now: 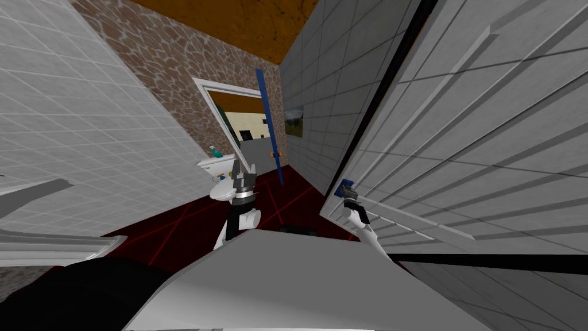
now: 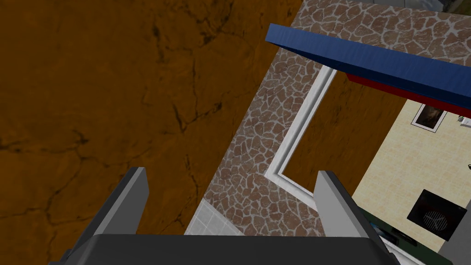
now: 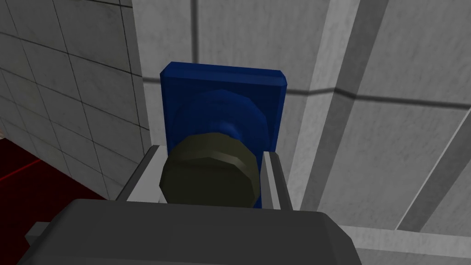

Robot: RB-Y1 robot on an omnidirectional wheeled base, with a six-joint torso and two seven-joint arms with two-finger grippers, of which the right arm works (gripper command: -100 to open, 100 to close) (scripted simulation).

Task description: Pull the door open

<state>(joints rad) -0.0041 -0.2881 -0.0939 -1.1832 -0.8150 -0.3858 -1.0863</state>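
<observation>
Open red floor point(image 1: 293, 198) lies between door point(image 1: 459, 143) and white fixture point(image 1: 218, 191).

Right gripper point(image 3: 212, 154) reaches forward, both fingers pressing the sides of a knob point(image 3: 209, 177); left gripper point(image 2: 231, 175) points upward, fingers spread wide apart, holding nothing.

Right: knob point(image 3: 209, 170) on door point(image 1: 459, 143); left: toilet point(image 1: 220, 191); doorway point(image 1: 250, 123) beyond.

Right end effector point(image 1: 348, 196) at blue handle point(image 1: 345, 186) of grey panelled door point(image 1: 459, 143)
</observation>
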